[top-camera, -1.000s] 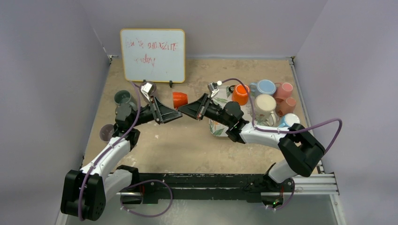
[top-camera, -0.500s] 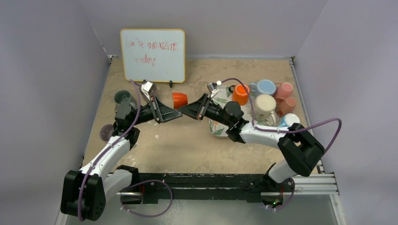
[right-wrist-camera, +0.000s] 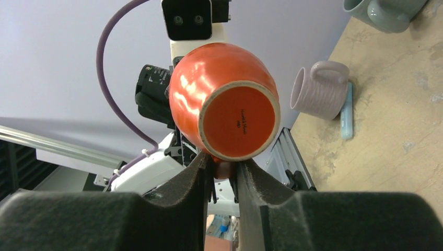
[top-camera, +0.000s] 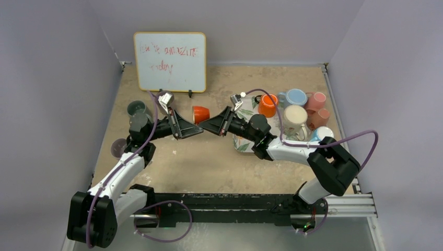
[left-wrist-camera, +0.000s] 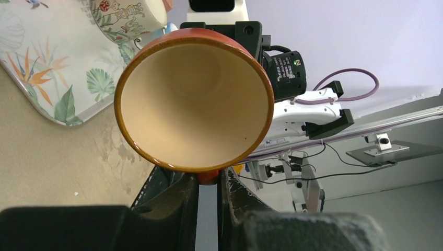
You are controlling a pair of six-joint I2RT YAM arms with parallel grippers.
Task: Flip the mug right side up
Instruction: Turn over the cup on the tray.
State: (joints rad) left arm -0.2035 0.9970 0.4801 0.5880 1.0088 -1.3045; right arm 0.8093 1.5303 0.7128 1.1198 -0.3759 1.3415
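Observation:
An orange mug (top-camera: 201,114) with a cream inside hangs on its side in the air between my two grippers. Its opening faces the left wrist view (left-wrist-camera: 193,99) and its base faces the right wrist view (right-wrist-camera: 237,117). My left gripper (top-camera: 201,130) (left-wrist-camera: 208,178) is shut on the mug's handle just below the rim. My right gripper (top-camera: 199,126) (right-wrist-camera: 223,167) is starting to open on the same handle from the opposite side, below the base. The two sets of fingertips meet under the mug.
A leaf-patterned tray (top-camera: 243,142) on the right holds several mugs, among them an orange one (top-camera: 267,104) and a cream one (top-camera: 295,119). A dark green mug (top-camera: 137,108) and a lilac mug (top-camera: 118,147) sit at the left. A whiteboard (top-camera: 170,61) stands behind.
The right gripper and the mug have shifted very slightly toward the near side. The left gripper has closed on the handle and the right has begun to open.

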